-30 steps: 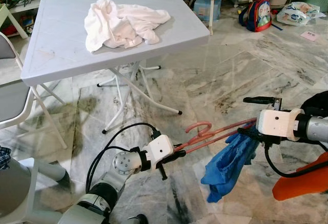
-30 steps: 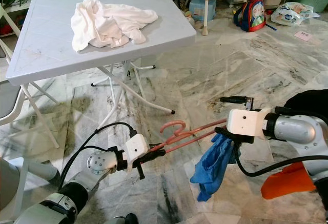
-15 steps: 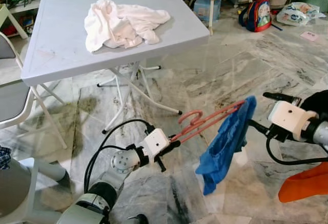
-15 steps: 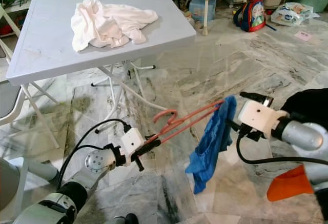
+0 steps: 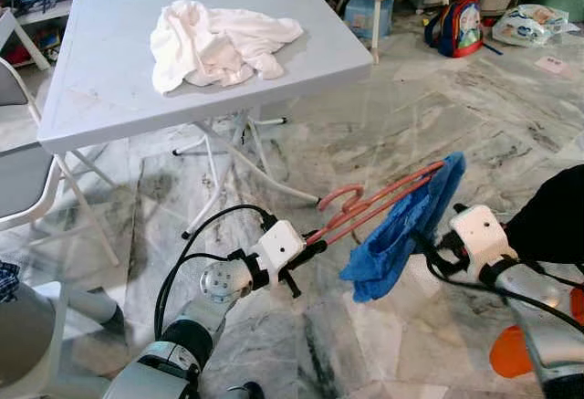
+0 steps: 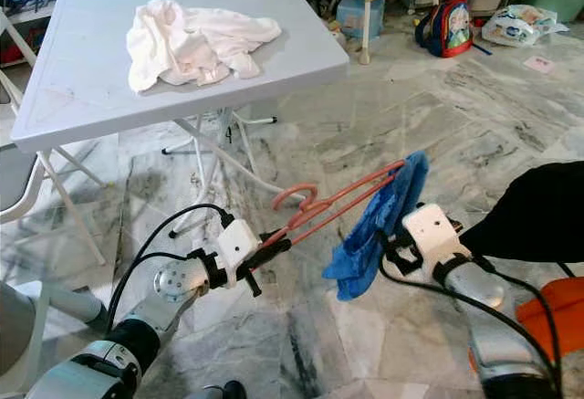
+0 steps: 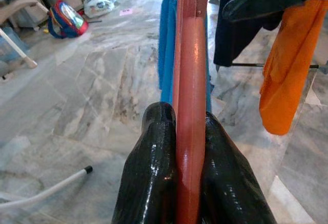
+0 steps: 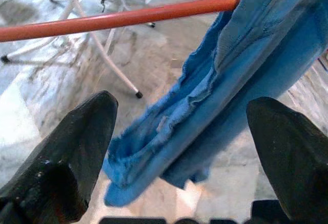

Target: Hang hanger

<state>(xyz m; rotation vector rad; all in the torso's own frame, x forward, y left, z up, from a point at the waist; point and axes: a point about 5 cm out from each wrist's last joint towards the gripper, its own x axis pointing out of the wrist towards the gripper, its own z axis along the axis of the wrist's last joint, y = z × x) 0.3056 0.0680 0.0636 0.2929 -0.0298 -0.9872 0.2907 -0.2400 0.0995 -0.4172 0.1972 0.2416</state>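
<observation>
Marble floor [image 5: 383, 116] runs under a grey folding table [image 5: 109, 89], with a crumpled white cloth [image 5: 214, 41] lying toward the table's near edge. Low in front of the table's near right corner, the left gripper [image 5: 310, 251] has its two fingers [image 7: 154, 183] pinched tight on one end of a red-pink hanger [image 5: 365, 212], which slants up and away over the floor. A blue cloth [image 5: 406, 230] is draped over the hanger's far end. The right gripper [image 8: 179, 147] sits just beside that cloth with its fingers spread wide, holding nothing. Dark and orange garments [image 7: 279, 65] hang beyond, seemingly from a rack. By my reading, the cloth is loaded and the hanger is being held nearly still, not yet hooked. Next, the right gripper must take hold at the hanger's far end without shedding the cloth.
</observation>
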